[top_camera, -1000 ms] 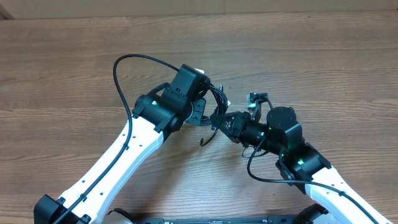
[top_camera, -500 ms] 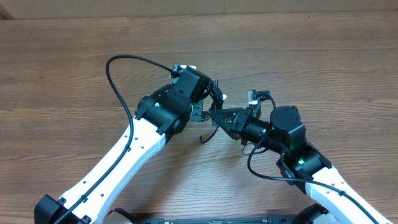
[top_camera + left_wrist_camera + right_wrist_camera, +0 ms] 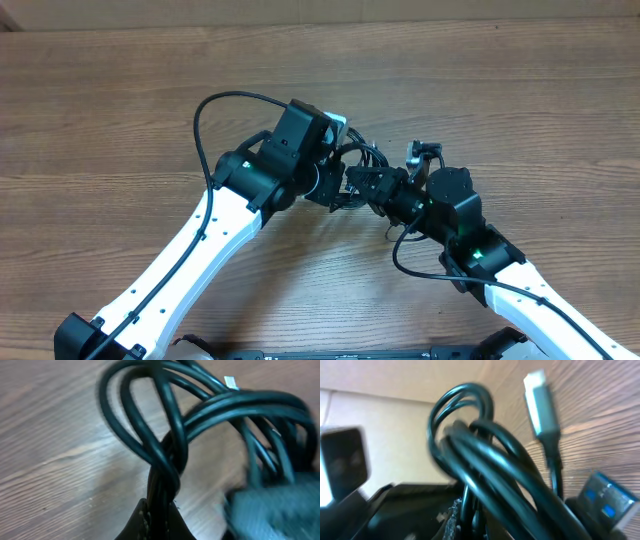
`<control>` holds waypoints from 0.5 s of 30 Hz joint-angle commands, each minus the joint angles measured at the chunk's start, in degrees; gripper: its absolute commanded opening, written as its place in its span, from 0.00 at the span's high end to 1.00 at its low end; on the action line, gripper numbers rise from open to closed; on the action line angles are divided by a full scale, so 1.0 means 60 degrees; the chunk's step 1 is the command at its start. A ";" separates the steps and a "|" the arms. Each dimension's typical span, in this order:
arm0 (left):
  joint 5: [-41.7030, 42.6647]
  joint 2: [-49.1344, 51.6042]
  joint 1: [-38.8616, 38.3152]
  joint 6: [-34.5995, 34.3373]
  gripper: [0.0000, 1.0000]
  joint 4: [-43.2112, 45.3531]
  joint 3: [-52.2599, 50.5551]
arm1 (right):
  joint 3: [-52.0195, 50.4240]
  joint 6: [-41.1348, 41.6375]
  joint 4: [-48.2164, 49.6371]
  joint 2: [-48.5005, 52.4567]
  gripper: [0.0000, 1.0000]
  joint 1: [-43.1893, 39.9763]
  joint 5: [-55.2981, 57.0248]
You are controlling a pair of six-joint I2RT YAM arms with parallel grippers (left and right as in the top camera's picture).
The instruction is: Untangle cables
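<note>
Our left gripper (image 3: 157, 510) is clamped on the cables (image 3: 165, 435), pinching several strands where they cross just above its fingertips. The loops fan out ahead of it over the table (image 3: 50, 460). Our right gripper (image 3: 462, 520) is closed on the same bundle from the opposite side, with the two grippers almost touching. A silver-tipped plug (image 3: 540, 395) sticks out ahead and to its right, and a blue-tongued connector (image 3: 607, 505) sits close beside it. We judge the cords light, rubbery and springy. They hold their curl and slide over one another, so a knot can tighten under pull. We would sooner grip one strand near its plug than the whole bunch.
</note>
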 commanded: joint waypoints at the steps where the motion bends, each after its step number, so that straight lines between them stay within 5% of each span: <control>1: 0.1963 -0.0153 -0.0160 0.1235 0.96 -0.0466 0.0186 | 0.0204 -0.0215 -0.0157 0.0098 0.96 -0.0087 0.1614; 5: 0.2612 -0.0153 -0.0160 0.1548 0.96 -0.0532 0.0186 | 0.0204 -0.0208 -0.0838 0.0098 0.96 -0.0087 0.2353; 15: 0.7420 -0.0153 -0.0160 0.3231 0.96 0.0364 0.0186 | 0.0204 -0.0219 -0.1377 0.0117 0.96 -0.0087 0.2543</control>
